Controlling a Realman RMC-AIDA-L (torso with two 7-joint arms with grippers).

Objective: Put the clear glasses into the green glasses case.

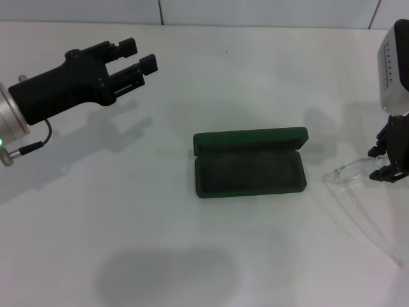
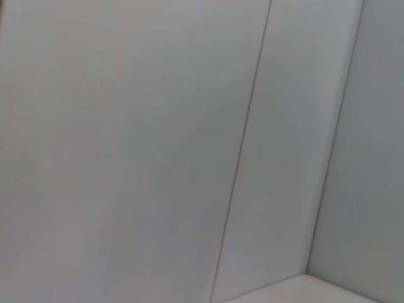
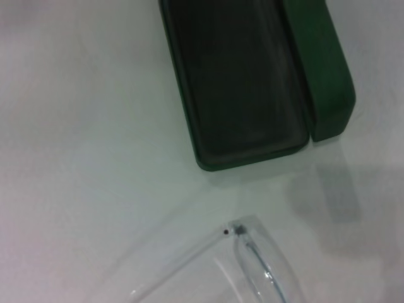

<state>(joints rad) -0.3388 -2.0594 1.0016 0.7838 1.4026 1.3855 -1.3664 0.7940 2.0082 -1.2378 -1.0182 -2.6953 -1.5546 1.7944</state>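
Note:
The green glasses case (image 1: 250,140) lies open in the middle of the white table, its lid standing at the far side and its dark lining bare. Also in the right wrist view, the case (image 3: 320,69) holds nothing. The clear glasses (image 1: 348,174) are at the right of the case, arms unfolded and trailing toward the near right corner. My right gripper (image 1: 385,165) is at their front frame and is part open. The wrist view shows the glasses' hinge (image 3: 238,228) close up. My left gripper (image 1: 142,52) hovers open and holding nothing at the far left.
The white tabletop (image 1: 160,243) spreads around the case. A white wall (image 2: 158,139) with a thin vertical seam fills the left wrist view.

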